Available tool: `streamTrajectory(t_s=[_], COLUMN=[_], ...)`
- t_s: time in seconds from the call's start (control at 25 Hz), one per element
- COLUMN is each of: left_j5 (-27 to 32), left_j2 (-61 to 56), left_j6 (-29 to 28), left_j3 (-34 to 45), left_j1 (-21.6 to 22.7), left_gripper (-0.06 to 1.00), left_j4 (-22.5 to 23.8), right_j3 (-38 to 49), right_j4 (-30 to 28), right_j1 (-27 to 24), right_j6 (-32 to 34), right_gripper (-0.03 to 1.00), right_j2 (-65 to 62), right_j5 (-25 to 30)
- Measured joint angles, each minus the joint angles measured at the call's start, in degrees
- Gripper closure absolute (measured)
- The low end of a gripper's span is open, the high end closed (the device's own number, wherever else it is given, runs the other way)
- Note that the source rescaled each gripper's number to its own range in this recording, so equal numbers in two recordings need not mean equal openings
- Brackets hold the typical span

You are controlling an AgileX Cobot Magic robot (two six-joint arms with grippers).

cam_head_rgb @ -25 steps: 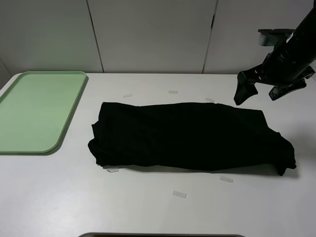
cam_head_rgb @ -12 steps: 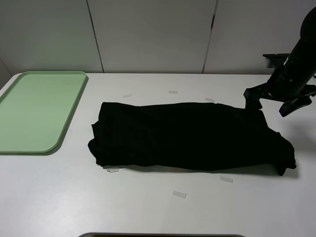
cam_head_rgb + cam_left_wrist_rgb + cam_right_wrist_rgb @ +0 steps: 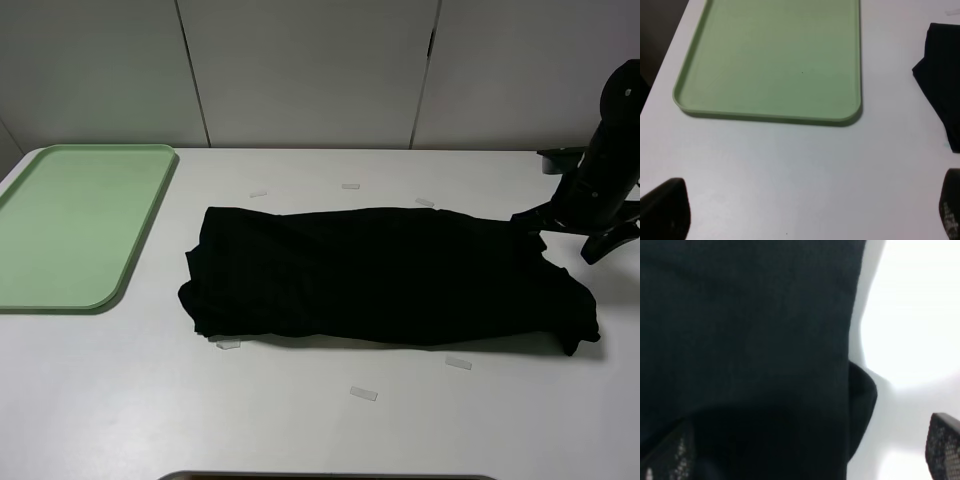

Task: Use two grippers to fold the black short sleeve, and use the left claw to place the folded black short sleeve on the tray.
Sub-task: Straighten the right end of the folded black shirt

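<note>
The black short sleeve [image 3: 380, 275] lies in the middle of the white table as a long folded band running left to right. My right gripper [image 3: 567, 235] hangs low at the band's far right corner, open, one finger over the cloth and the other over bare table. In the right wrist view the black short sleeve [image 3: 750, 340] fills most of the picture, and the right gripper [image 3: 810, 452] straddles its edge without holding it. My left gripper [image 3: 807, 210] is open over bare table, with the tray [image 3: 775, 60] ahead of it and the shirt's left end [image 3: 942, 75] beside it. The mint-green tray [image 3: 70, 225] holds nothing.
Small clear tape strips [image 3: 363, 394] lie on the table around the shirt, another strip [image 3: 458, 363] near its front right. A dark edge [image 3: 330, 477] runs along the table's near side. Grey wall panels stand behind. The left arm does not show in the high view.
The right gripper has come down and moved rightward, from above the table's back right to the shirt's far right corner. The shirt and tray have not moved.
</note>
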Motion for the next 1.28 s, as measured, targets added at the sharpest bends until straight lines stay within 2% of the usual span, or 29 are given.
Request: streamTrajectory(t_s=[0.64, 1.04, 1.16, 1.28], left_j5=[-0.05, -0.05, -0.05, -0.05], left_j2=[0.0, 0.0, 0.0, 0.0], left_j6=[-0.05, -0.05, -0.05, -0.05], left_j3=[0.0, 0.0, 0.0, 0.0], left_j1=[0.0, 0.0, 0.0, 0.0], left_gripper=[-0.05, -0.05, -0.05, -0.05], left_j4=[0.04, 0.04, 0.04, 0.04], right_j3=[0.05, -0.34, -0.34, -0.34], right_j4=[4.6, 5.89, 6.68, 7.21], right_j1=[0.0, 0.0, -0.04, -0.04], right_j6=[-3.45, -4.93, -5.3, -5.48], right_gripper=[-0.03, -0.03, 0.17, 0.44], right_j2=[6.18, 7.25, 7.25, 7.3], right_j5=[-3.06, -2.71, -3.0, -3.64])
